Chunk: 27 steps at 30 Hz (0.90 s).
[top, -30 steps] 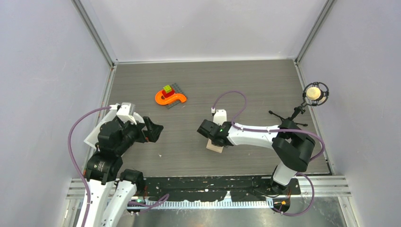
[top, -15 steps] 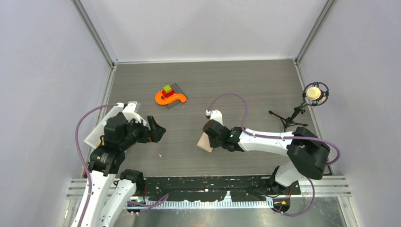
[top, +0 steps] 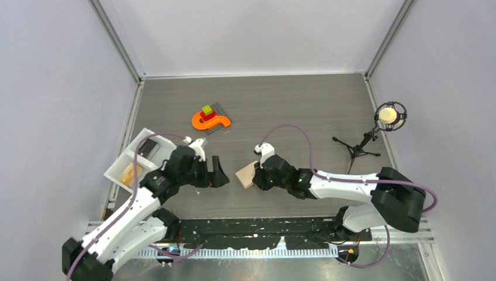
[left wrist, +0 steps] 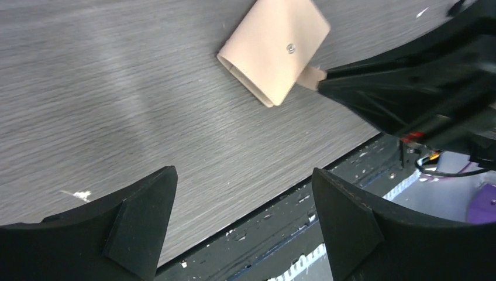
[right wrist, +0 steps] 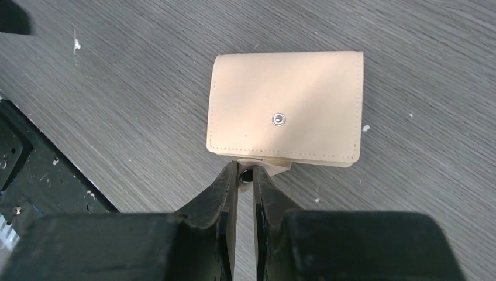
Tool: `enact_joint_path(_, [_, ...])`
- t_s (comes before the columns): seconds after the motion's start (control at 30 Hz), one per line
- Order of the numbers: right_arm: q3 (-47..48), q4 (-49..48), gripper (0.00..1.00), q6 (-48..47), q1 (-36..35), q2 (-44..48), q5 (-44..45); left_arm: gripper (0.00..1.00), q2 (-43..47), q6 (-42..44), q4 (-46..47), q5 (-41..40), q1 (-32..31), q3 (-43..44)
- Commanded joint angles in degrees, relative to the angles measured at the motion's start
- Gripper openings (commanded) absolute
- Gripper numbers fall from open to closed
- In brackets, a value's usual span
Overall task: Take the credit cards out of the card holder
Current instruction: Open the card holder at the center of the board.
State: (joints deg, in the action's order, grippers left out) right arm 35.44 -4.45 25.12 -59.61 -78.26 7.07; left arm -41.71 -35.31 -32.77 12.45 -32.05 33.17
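Note:
The beige card holder (top: pixel 245 174) lies folded flat on the table, snap stud up; it also shows in the left wrist view (left wrist: pixel 274 50) and the right wrist view (right wrist: pixel 285 105). My right gripper (top: pixel 255 178) (right wrist: pixel 245 174) is shut on its small rounded tab (right wrist: pixel 276 166). My left gripper (top: pixel 222 175) (left wrist: pixel 243 172) is open and empty, just left of the holder, near the table's front edge. No card shows in the holder. A dark flat card (top: pixel 147 146) and an orange-yellow one (top: pixel 130 172) lie in the white tray.
The white two-compartment tray (top: pixel 119 165) stands at the left edge. An orange S-shaped toy (top: pixel 210 121) with small blocks lies at the back. A microphone on a tripod (top: pixel 374 136) stands at the right. The black front rail (left wrist: pixel 304 234) runs close below my left gripper.
My right gripper has dragged the card holder left by its tab. My left arm has swung from over the tray toward the holder, uncovering the tray.

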Motion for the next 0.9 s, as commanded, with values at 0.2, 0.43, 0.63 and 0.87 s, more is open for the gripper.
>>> enact_joint_path(0.2, [-9.9, -5.4, 0.05, 0.4, -0.2, 15.6, 3.8, 0.87, -18.5, -0.2, 13.4, -10.9, -13.0, 5.0])
enact_joint_path(0.43, [-15.1, -10.9, 0.05, 1.5, -0.1, 23.0, 1.9, 0.88, -30.0, -1.4, 21.8, -8.5, -18.5, 9.8])
enact_joint_path(0.63, [-14.8, -9.0, 0.05, 1.1, -0.1, 25.8, 2.4, 0.89, -34.6, -0.7, 25.2, -7.3, -20.9, 11.1])
enact_joint_path(0.87, [-15.3, -9.7, 0.05, 2.3, -0.1, 27.2, 2.7, 0.88, -37.5, -0.2, 25.2, -10.0, -22.6, 11.6])
